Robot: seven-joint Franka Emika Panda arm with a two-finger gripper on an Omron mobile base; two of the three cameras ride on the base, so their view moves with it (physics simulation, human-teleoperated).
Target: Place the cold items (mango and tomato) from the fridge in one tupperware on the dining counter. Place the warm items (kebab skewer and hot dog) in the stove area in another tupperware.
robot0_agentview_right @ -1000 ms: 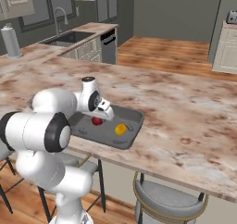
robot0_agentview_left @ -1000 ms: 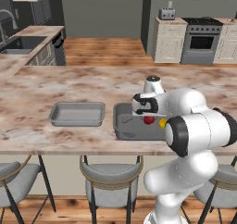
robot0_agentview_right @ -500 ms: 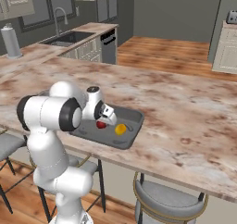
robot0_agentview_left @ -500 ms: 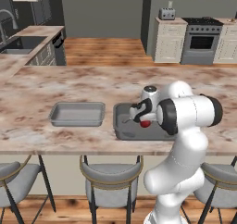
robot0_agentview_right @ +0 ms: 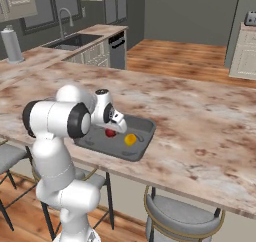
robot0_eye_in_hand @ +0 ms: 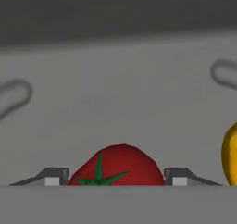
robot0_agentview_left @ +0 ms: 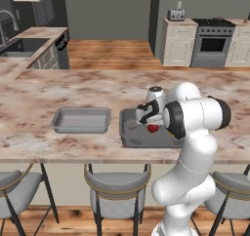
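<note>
On the dining counter (robot0_agentview_left: 58,86), reading from the left base view, an empty light-grey tupperware (robot0_agentview_left: 81,120) sits furthest left. Just beside it to the right lies a darker tray (robot0_agentview_left: 131,132), and low over that tray hangs the gripper (robot0_agentview_left: 145,124). In the hand view the tomato (robot0_eye_in_hand: 116,166) is held just off the tray floor between the two fingertips (robot0_eye_in_hand: 52,177), which stand wide, up against its sides. The mango (robot0_eye_in_hand: 230,154) rests near it on the right. The tomato looks smooth, round and soft-skinned, likely light and prone to roll, so gentle pressure across its widest middle would suit.
</note>
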